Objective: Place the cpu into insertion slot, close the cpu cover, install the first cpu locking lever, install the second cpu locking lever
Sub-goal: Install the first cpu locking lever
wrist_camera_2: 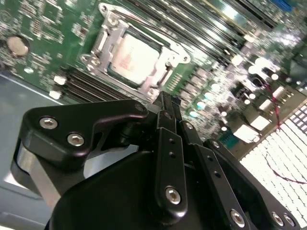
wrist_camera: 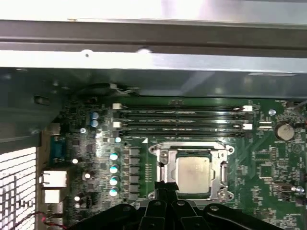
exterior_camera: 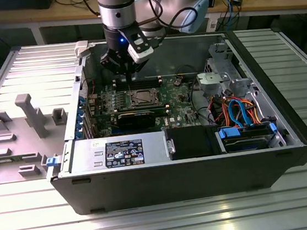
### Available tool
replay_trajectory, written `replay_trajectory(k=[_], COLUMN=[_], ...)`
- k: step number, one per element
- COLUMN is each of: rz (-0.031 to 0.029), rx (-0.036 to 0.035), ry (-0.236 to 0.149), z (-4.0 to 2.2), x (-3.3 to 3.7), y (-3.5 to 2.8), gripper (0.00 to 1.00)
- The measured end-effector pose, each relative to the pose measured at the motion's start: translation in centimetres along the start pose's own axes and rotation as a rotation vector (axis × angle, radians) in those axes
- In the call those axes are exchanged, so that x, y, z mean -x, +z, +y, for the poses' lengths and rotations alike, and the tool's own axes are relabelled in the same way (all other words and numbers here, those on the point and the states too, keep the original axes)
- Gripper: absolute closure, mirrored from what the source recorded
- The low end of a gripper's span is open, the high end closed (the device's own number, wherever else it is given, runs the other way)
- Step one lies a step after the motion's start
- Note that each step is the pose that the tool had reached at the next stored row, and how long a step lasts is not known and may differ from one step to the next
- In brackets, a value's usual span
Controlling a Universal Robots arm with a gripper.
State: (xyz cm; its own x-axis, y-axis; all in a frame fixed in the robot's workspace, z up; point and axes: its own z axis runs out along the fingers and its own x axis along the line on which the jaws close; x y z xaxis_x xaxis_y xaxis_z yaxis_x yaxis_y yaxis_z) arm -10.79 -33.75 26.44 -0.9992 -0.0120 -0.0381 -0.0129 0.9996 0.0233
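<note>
While hand (exterior_camera: 127, 69) hovers, cpu (wrist_camera: 194, 170) lies seated

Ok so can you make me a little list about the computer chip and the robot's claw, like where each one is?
cpu: sitting in the insertion slot, silvery top showing
cpu cover: lying flat, framing the chip
gripper: shut, holding nothing, tips just beside the socket's edge
locking levers: too hard to make out
green board: inside the open computer case
memory slots: long narrow rows next to the socket
</note>
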Motion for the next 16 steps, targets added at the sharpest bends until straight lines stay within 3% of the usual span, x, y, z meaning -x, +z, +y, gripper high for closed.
replay_trajectory(k=[3, 4, 5, 6, 10, 16], rz=[0.0018, 0.0100, 0.0278, 0.0347, 0.0366, 0.0366], rx=[0.0001, 0.0002, 0.0003, 0.0004, 0.0004, -0.0006], ry=[0.000, 0.000, 0.001, 0.002, 0.002, 0.002], z=[0.02, 0.02, 0.02, 0.02, 0.20, 1.75], x=[-0.74, -0.80, -0.87, -0.91, -0.95, -0.93], y=[0.09, 0.10, 0.11, 0.14, 0.24, 0.31], gripper=[0.89, 0.89, 0.89, 0.89, 0.89, 0.89])
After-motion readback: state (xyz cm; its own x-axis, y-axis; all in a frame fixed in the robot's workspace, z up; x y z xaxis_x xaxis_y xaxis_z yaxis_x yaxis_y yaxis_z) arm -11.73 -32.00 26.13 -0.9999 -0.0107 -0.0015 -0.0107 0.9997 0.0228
